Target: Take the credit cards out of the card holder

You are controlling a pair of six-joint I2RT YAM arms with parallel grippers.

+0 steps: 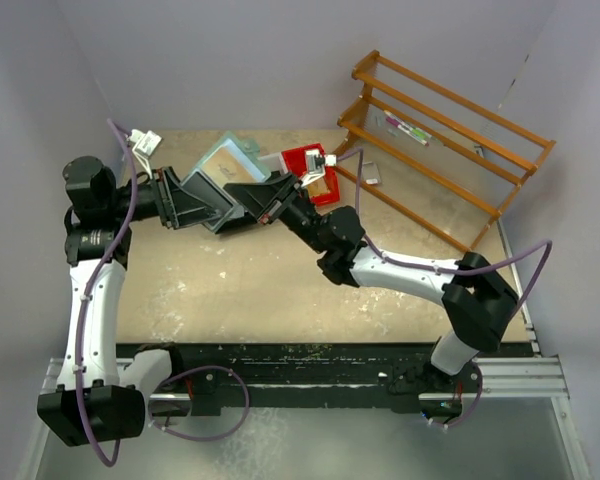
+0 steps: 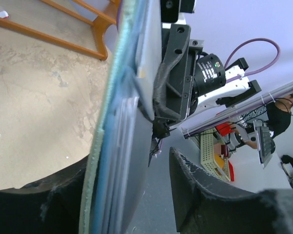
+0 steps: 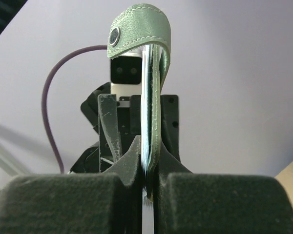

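The mint-green card holder (image 1: 230, 160) hangs in the air between both grippers. My right gripper (image 3: 147, 163) is shut on its lower edge, and the snap tab (image 3: 136, 29) stands at the top. In the left wrist view the card holder (image 2: 112, 122) is edge-on, showing a mint cover, blue pocket layers and a pale grey sheet (image 2: 149, 44). I cannot tell whether that sheet is one of the credit cards. My left gripper (image 2: 129, 158) is open around the holder, with a gap before its right finger (image 2: 195, 190). The right gripper (image 2: 176, 73) clamps the far edge.
A red bin (image 1: 315, 178) sits just behind the right wrist, with a small silver device (image 1: 372, 176) beside it. A wooden rack (image 1: 440, 140) lies at the back right and also shows as the rack (image 2: 63, 29). Walls close in on the left and at the back.
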